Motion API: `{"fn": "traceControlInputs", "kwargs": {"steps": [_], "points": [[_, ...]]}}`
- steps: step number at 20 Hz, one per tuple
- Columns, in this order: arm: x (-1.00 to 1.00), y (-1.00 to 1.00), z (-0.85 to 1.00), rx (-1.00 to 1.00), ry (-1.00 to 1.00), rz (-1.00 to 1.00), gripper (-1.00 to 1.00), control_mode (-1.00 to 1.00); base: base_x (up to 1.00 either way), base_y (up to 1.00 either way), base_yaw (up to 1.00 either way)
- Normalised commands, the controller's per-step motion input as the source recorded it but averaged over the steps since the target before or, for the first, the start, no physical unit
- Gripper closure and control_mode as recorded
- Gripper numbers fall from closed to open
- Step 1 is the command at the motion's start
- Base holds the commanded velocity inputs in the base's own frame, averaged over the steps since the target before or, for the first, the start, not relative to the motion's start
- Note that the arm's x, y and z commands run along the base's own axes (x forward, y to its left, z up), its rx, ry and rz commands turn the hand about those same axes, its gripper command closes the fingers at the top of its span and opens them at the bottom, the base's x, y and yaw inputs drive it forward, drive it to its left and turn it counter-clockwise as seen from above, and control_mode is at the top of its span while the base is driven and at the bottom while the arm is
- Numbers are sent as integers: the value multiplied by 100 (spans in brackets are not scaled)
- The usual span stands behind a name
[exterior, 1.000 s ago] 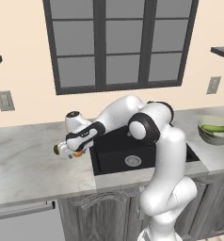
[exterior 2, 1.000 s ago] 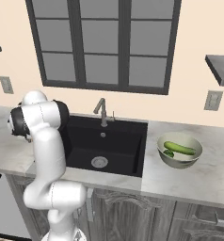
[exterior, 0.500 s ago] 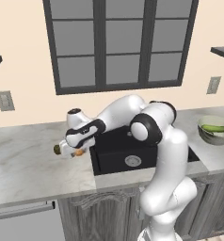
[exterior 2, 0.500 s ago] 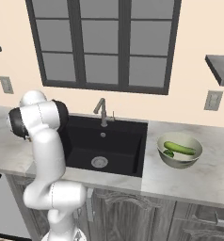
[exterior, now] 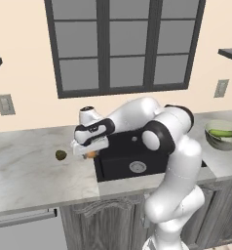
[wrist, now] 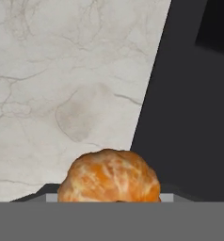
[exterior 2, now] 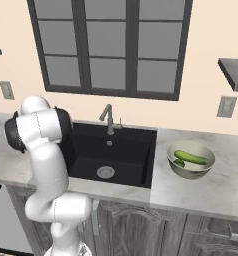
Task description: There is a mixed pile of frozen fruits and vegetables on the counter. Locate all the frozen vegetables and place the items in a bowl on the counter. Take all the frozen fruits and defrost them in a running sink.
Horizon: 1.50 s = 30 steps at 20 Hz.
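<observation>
One orange ball (wrist: 109, 176) clenched in gripper (exterior: 90, 152); lift w/o squeezing harder, carry straight over sink (exterior: 119, 161), drop low.

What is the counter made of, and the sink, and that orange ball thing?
The counter looks like polished stone, probably marble: pale grey-white with thin darker veins. The sink looks like matte black composite or coated metal, since it shows no shine, though its drain looks like bright metal. The orange ball looks like fruit with a bumpy, mottled peel, like a tangerine.
</observation>
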Motion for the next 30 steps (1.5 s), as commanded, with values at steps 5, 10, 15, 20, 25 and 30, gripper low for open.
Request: {"fn": "traceControlInputs", "kwargs": {"steps": [5,10,15,20,25,30], "points": [[-13,-44,13,0,0,-7,100,-100,0,0,0],[-11,-40,4,0,0,-9,100,-100,0,0,0],[0,-44,-2,4,0,-8,100,-100,0,0,0],[15,-29,-3,1,5,-6,100,-100,0,0,0],[10,-37,-31,0,4,-11,100,-100,0,0,0],[19,-41,-40,0,1,-8,100,-100,0,0,0]]}}
